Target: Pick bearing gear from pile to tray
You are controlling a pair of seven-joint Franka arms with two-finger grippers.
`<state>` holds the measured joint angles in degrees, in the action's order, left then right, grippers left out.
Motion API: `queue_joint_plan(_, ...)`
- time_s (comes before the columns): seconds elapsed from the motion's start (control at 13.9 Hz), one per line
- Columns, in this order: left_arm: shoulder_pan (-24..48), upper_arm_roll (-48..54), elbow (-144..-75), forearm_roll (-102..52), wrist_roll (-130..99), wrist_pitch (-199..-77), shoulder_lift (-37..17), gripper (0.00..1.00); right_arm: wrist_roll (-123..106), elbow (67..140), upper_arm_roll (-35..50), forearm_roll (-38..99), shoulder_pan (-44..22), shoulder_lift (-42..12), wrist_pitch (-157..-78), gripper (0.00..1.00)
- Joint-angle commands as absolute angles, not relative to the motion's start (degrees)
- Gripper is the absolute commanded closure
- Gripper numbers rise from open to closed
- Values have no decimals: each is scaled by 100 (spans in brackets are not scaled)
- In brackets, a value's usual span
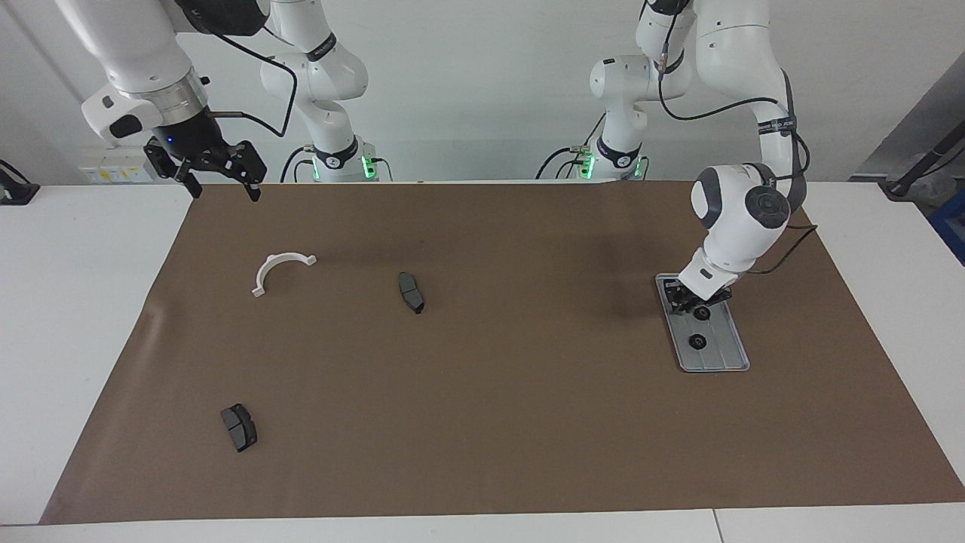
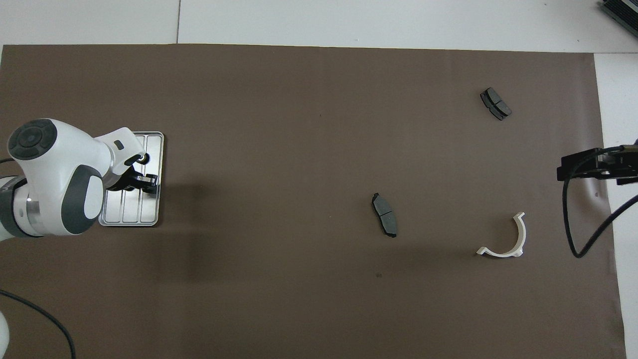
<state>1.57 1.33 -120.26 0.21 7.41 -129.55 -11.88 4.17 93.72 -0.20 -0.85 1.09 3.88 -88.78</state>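
Brown mat [image 1: 482, 422] on a white table, two arms, sorting parts into a tray.

Right gripper [image 1: 225, 188] waits in the air over the mat's side edge at the right arm's end, jaws wide apart and empty. White half-ring bracket [image 1: 280, 270] lies on the mat nearest that gripper; one dark grey pad [image 1: 239, 427] lies well apart from it toward the table's outer edge, a second pad [image 1: 411, 292] toward mid-table. Left gripper [image 1: 692, 304] is low over the tray [image 1: 720, 354], at the end nearer the robots, fingertips partly open. One black gear [image 1: 703, 312] sits right at its tips; whether it is gripped cannot be told. Another gear [image 1: 698, 342] lies in the tray just beside, clear of the gripper.
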Motion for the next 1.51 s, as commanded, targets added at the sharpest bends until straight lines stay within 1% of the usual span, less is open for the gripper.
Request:
queue_joint_plan(0.0,211,70,-12208,-44,703,-13087,-976,34,483,9536,0,-62,123,527,-8921,0)
queue_joint_plan(0.07,194,70,-12199,-44,721,-13087,-976,28,483,9536,0,-62,123,527,-8930,0)
queue_joint_plan(0.22,176,79,-12068,-44,712,-13008,-949,28,483,9536,0,-62,123,527,-8930,0)
queue_joint_plan(0.36,185,79,-11788,-53,694,-12711,-888,28,483,9536,0,-62,123,527,-8921,0)
queue_joint_plan(0.65,167,88,-10384,-53,694,-11052,-888,27,492,9536,0,-70,123,527,-8930,0)
queue_joint_plan(0.72,167,88,-9954,-96,686,-10578,-888,25,492,9536,9,-62,123,527,-8930,0)
queue_joint_plan(0.79,167,88,-9566,-175,677,-10190,-879,23,492,9536,9,-62,123,527,-8930,0)
queue_joint_plan(0.93,193,88,-8915,-211,668,-9469,-792,11,492,9536,0,-62,123,527,-8930,0)
queue_joint_plan(1.0,211,105,-8756,-211,651,-9196,-730,6,492,9536,0,-62,123,527,-8930,0)
queue_joint_plan(1.15,324,105,-8561,-185,537,-8800,-589,0,492,9536,0,-62,123,527,-8930,0)
queue_joint_plan(1.36,746,114,-8088,-149,63,-8184,-615,0,492,9536,9,-62,123,527,-8930,0)
queue_joint_plan(1.43,834,114,-8034,-149,-60,-8052,-598,0,483,9536,0,-62,123,527,-8930,0)
